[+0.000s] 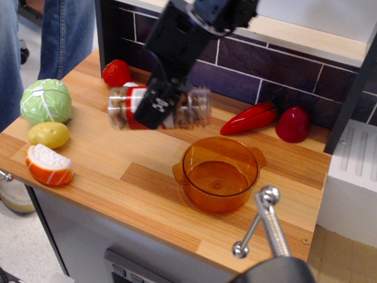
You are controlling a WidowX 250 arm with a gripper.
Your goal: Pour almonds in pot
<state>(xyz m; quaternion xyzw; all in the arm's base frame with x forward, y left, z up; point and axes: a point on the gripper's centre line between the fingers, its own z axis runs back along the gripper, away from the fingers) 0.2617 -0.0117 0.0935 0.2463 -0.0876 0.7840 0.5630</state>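
Observation:
My black gripper (158,105) is shut on the clear plastic jar (159,108) with a red-and-white label. It holds the jar on its side above the wooden counter, open mouth to the right. Tan-brown almonds (187,112) show through the jar wall near the mouth, and more at the left end. The orange translucent pot (219,173) with two side handles stands on the counter, below and to the right of the jar's mouth. I see only its bare orange bottom inside.
A long red pepper (249,119) and a round red pepper (293,124) lie behind the pot by the tiled wall. A strawberry (116,73), cabbage (46,101), yellow potato (49,134) and orange slice (49,165) sit at left. A metal handle (266,221) juts up at the front right. A person in jeans (68,32) stands at left.

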